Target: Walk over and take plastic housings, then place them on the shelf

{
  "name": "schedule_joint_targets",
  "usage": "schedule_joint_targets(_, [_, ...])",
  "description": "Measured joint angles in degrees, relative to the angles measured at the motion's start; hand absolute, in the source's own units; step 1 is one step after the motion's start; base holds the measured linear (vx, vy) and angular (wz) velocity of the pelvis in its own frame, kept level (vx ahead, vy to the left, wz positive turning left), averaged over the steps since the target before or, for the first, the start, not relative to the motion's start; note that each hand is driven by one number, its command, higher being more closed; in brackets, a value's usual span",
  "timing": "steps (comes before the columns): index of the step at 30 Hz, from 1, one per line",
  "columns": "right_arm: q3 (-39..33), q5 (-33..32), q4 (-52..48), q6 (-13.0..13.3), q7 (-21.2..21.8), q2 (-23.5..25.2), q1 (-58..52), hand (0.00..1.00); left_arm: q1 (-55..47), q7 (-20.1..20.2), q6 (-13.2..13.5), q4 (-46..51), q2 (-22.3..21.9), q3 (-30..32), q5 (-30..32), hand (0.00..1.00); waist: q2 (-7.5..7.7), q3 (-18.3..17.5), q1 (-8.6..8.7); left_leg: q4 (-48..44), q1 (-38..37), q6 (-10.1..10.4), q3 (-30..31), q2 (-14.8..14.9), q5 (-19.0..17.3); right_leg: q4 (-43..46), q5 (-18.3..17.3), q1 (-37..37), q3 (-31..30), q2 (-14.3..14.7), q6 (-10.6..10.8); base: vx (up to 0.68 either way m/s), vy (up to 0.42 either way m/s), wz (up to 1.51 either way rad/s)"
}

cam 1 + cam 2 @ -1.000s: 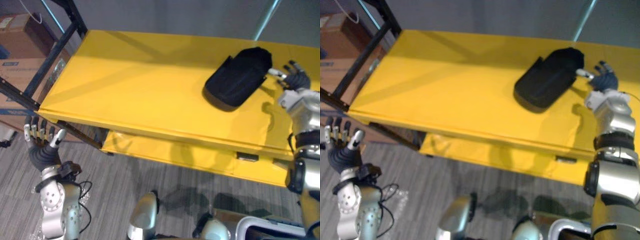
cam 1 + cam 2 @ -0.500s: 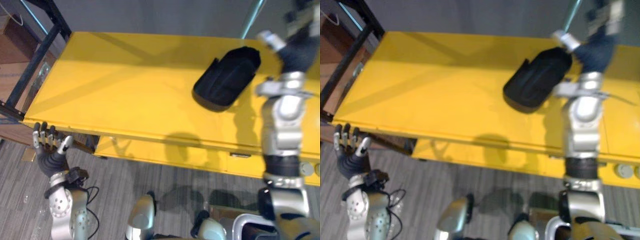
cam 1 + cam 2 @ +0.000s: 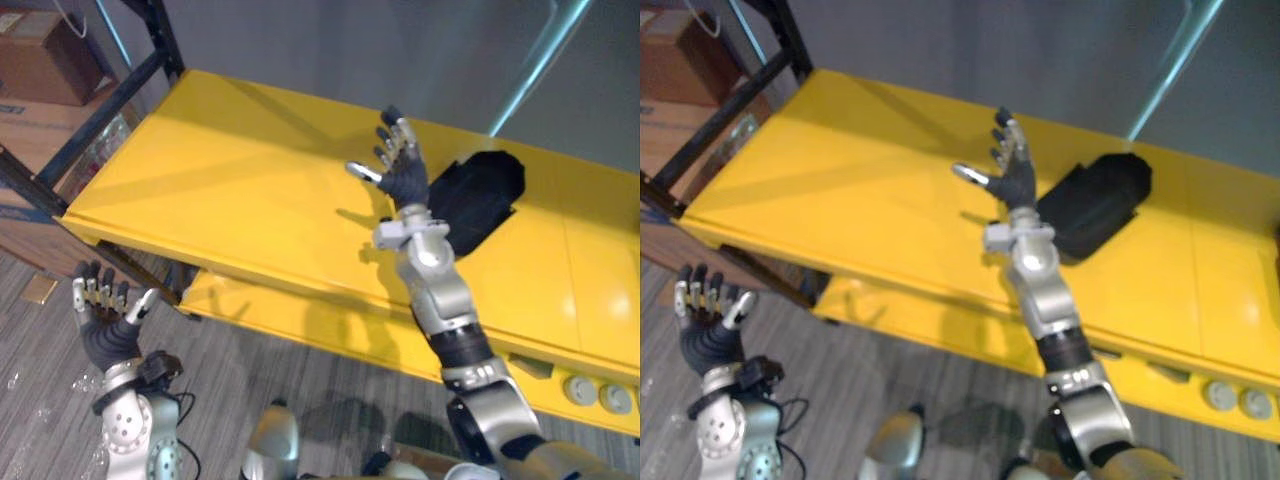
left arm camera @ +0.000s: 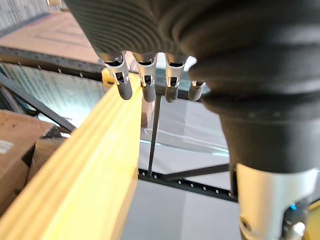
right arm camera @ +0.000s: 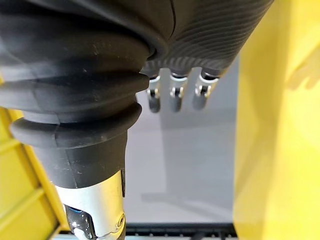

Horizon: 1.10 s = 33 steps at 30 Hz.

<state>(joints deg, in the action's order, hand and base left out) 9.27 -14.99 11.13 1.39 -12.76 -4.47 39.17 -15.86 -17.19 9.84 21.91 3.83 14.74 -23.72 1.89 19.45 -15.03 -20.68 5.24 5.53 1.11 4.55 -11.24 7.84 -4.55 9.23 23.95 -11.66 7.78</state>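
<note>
A black plastic housing [image 3: 482, 197] lies on the yellow shelf [image 3: 250, 190], towards its right. My right hand [image 3: 398, 170] is raised over the shelf just left of the housing, fingers straight and spread, holding nothing. Its arm crosses in front of the housing's left part. My left hand [image 3: 104, 325] hangs low at the left, below the shelf's front edge, fingers straight and empty. In the right eye view the housing [image 3: 1100, 207] sits right of the right hand [image 3: 1008, 172], apart from it.
A dark metal rack frame [image 3: 95, 115] stands at the shelf's left end, with cardboard boxes [image 3: 40, 45] behind it. A lower yellow shelf [image 3: 330, 320] shows beneath the front edge. Grey striped floor [image 3: 220, 400] lies below. A pale slanted post [image 3: 540, 60] rises behind the shelf.
My right hand has swung from right of the housing to its left, open the whole time. The camera has shifted. The left hand stays low and open.
</note>
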Motion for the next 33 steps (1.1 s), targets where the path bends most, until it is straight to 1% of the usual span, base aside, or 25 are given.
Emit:
schedule_joint_targets(3, [0.0, -1.3, 3.9, -0.1, -2.9, 2.6, 2.5, 0.0, -0.3, 0.2, 0.0, 0.0, -0.1, 0.1, 0.0, 0.0, 0.21, -0.1, -0.24, -0.3, 0.1, 0.0, 0.4, -0.1, 0.0, -0.9, 0.4, 0.7, 0.0, 0.5, -0.2, -0.03, 0.025, 0.08])
schedule_joint_targets(5, [-0.2, -5.2, 8.4, -0.1, -5.9, 3.6, 5.1, 0.0, 0.0, 0.3, 0.0, 0.0, -0.2, 0.2, 0.0, 0.0, 0.26, -0.3, -0.27, -1.4, 1.7, 0.0, 1.6, -0.2, 0.0, -1.7, 0.6, 0.7, 0.0, 0.8, -0.1, -0.05, 0.044, 0.19])
schedule_joint_targets(7, [-0.2, -6.7, 10.5, -0.1, -7.3, 4.2, 5.5, 0.0, 0.1, 0.3, 0.0, 0.1, -0.2, 0.3, 0.0, 0.0, 0.26, -0.3, -0.55, -1.8, 2.0, 0.0, 1.7, -0.1, 0.0, -1.8, 0.6, 0.7, 0.0, 0.9, -0.1, -0.04, 0.049, 0.08])
schedule_joint_targets(9, [-0.2, -9.0, 14.5, 0.0, -10.2, 5.7, 5.6, 0.0, 0.0, 0.3, 0.0, 0.1, -0.3, 0.2, 0.0, 0.0, 0.23, -0.3, -0.91, -2.0, 2.0, 0.0, 1.7, -0.1, 0.0, -1.8, 0.6, 0.8, -0.1, 1.0, 0.0, -0.05, 0.036, -0.01])
schedule_joint_targets(11, [-0.8, -9.1, 17.2, 0.0, -12.6, 7.0, 5.5, 0.0, 0.0, 0.3, 0.0, 0.1, -0.5, 0.2, 0.0, 0.0, 0.13, -0.2, -1.13, -2.4, 2.3, 0.0, 1.9, -0.1, 0.0, -1.8, 0.7, 0.7, -0.2, 1.0, 0.1, -0.04, 0.035, 0.04])
schedule_joint_targets(13, [-2.0, -9.9, 18.6, 0.2, -15.1, 8.2, 5.5, 0.0, 0.2, 0.3, 0.0, 0.1, -0.5, -0.1, 0.0, 0.0, -0.33, 0.0, -1.3, -3.4, 3.4, 0.0, 2.3, 0.1, -0.1, -1.6, 0.7, 0.3, -0.1, 1.3, 0.1, -0.04, 0.036, 0.06])
schedule_joint_targets(14, [-2.3, -10.1, 18.7, 0.2, -15.6, 8.4, 5.5, 0.0, 0.1, 0.3, 0.0, 0.1, -0.5, -0.2, 0.0, 0.0, -0.59, 0.2, -1.3, -3.6, 3.5, 0.0, 2.3, 0.2, -0.2, -1.4, 0.7, 0.2, -0.1, 1.3, 0.1, -0.05, 0.039, 0.01])
schedule_joint_targets(16, [-2.9, -10.2, 19.2, 0.3, -17.2, 9.4, 5.5, 0.0, 0.1, 0.1, 0.0, 0.1, -1.3, -0.5, 0.0, 0.0, -1.26, 0.6, -1.3, -4.0, 4.1, 0.0, 2.3, 0.5, -0.2, -0.7, 0.6, -0.5, -0.3, 1.3, 0.0, -0.06, 0.047, -0.03])
schedule_joint_targets(17, [-3.2, -10.2, 19.3, 0.3, -17.7, 9.9, 5.3, 0.0, 0.0, -0.1, 0.0, 0.1, -2.0, -0.7, 0.0, 0.0, -1.59, 0.7, -1.31, -4.1, 4.0, 0.0, 2.2, 0.6, -0.2, -0.1, 0.3, -0.8, -0.4, 1.1, -0.4, -0.05, 0.037, -0.05])
schedule_joint_targets(19, [-3.5, -10.2, 19.3, 0.5, -19.1, 10.4, 5.1, 0.0, -0.3, -0.2, 0.0, 0.1, -2.3, -2.0, 0.0, 0.0, -1.99, 1.0, -1.31, -4.1, 4.0, 0.0, 2.0, 0.7, -0.2, 1.1, -0.2, -1.4, -0.5, 0.8, -0.4, -0.04, 0.025, -0.03])
schedule_joint_targets(21, [-4.2, -10.2, 19.3, 0.7, -20.5, 10.9, 4.6, 0.0, -0.6, -0.2, 0.0, 0.3, -2.4, -2.7, -0.1, 0.0, -2.08, 1.0, -1.3, -4.0, 4.0, 0.0, 1.9, 0.6, -0.2, 2.0, -0.9, -1.8, -0.5, 0.5, -0.4, 0.0, 0.0, 0.0])
schedule_joint_targets(22, [-4.7, -10.1, 19.3, 1.3, -21.9, 11.1, 4.3, 0.0, -0.8, -0.3, 0.0, 0.7, -2.4, -2.7, -0.1, 0.0, -2.08, 1.0, -1.28, -4.0, 4.2, 0.0, 1.9, 0.7, -0.2, 3.0, -1.4, -2.4, -0.6, 0.4, -0.5, 0.0, 0.0, 0.0])
schedule_joint_targets(25, [-5.9, -9.4, 19.2, 3.3, -25.1, 11.5, 4.2, 0.0, -1.5, -0.4, 0.1, 1.3, -2.5, -2.9, -0.2, 0.0, -2.1, 1.0, -1.22, -4.1, 4.9, 0.1, 1.8, 0.7, -0.1, 4.9, -2.2, -3.9, -0.7, -0.1, -0.1, 0.0, 0.0, 0.0])
schedule_joint_targets(26, [-7.0, -8.8, 18.7, 4.5, -26.7, 11.6, 3.7, 0.0, -2.1, -0.6, 0.1, 1.6, -2.5, -4.2, -0.2, 0.0, -2.11, 1.0, -1.14, -4.1, 4.8, 0.1, 1.7, 0.6, -0.1, 5.8, -2.7, -4.2, -0.8, -0.4, -0.2, 0.0, 0.0, 0.0])
schedule_joint_targets(28, [-7.5, -8.3, 18.3, 5.4, -28.1, 11.6, 3.4, 0.0, -2.1, -0.6, 0.1, 1.7, -2.6, -5.0, -0.2, 0.0, -2.11, 1.0, -1.1, -4.1, 4.7, 0.1, 1.6, 0.6, -0.1, 6.0, -3.0, -4.3, -0.7, -0.5, -0.2, 0.01, -0.01, -0.02])
schedule_joint_targets(29, [-7.6, -6.6, 18.0, 6.1, -29.8, 11.7, 3.3, 0.0, -2.2, -0.7, 0.1, 1.7, -2.7, -5.8, -0.2, 0.0, -2.12, 1.0, -1.05, -4.1, 4.7, 0.1, 1.4, 0.6, -0.1, 6.8, -3.3, -5.0, -0.9, -0.8, -0.4, 0.01, -0.018, -0.06])
schedule_joint_targets(31, [-7.7, -5.6, 16.6, 6.2, -31.3, 11.8, 2.5, 0.0, -2.2, -0.6, 0.0, 1.7, -2.7, -6.8, -0.2, 0.0, -2.19, 1.0, -0.72, -4.1, 4.7, 0.1, 1.3, 0.5, -0.1, 7.9, -3.9, -5.4, -1.0, -1.2, 0.0, 0.0, -0.009, -0.02])
schedule_joint_targets(33, [-8.2, -3.7, 16.3, 6.2, -32.5, 11.8, 2.3, 0.0, -2.3, -0.6, 0.1, 1.7, -3.1, -7.1, -0.2, 0.0, -2.23, 1.0, -0.31, -4.0, 4.3, 0.1, 1.3, 0.5, -0.1, 8.9, -4.4, -5.6, -1.2, -1.4, -0.3, -0.01, -0.008, -0.03])
